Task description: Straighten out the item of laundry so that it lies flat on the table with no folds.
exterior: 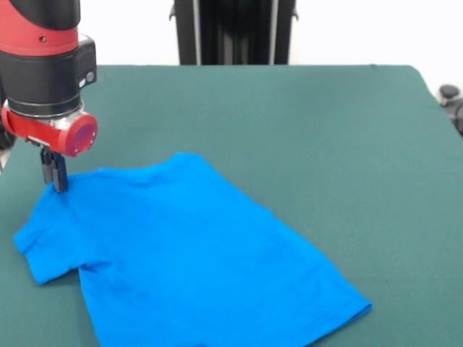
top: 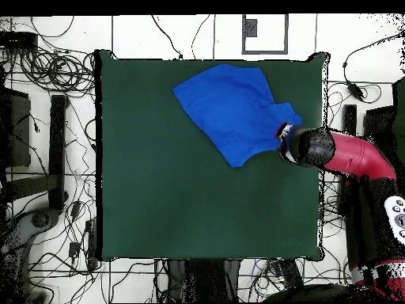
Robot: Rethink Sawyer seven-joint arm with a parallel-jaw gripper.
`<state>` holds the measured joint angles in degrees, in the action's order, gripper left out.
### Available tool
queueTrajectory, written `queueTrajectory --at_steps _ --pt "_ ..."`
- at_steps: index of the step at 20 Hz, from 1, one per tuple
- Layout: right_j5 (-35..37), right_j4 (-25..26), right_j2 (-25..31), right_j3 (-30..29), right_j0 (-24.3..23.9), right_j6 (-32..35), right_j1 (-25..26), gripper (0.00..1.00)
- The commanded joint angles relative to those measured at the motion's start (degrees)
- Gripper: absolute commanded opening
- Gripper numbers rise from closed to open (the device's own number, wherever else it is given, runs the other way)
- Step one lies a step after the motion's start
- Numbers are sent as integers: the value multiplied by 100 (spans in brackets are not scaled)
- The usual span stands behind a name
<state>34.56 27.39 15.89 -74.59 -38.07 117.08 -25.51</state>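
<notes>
Green table point(exterior: 304, 130), T-shirt point(exterior: 188, 253) mostly spread near one corner. Gripper point(exterior: 55, 177) sits at the shoulder edge by the sleeve; can't tell if it's clamped on fabric. Best move is likely a low, slow outward pull to flatten the sleeve, no lifting.

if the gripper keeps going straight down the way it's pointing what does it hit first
Most likely the bright blue thin-fabric T-shirt: the gripper points down at the cloth's edge near one sleeve, with the dark green felt table just beneath. Contact can't be confirmed.

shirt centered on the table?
No. In the overhead view the blue T-shirt lies in one corner region of the green table, near two of its edges.
</notes>
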Motion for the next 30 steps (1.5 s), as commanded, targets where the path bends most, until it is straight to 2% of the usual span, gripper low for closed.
queueTrajectory --at_steps 1,30 --pt "-386 60 75 -840 37 86 185 0" --pt "-787 -152 141 -1775 -230 327 -305 0"
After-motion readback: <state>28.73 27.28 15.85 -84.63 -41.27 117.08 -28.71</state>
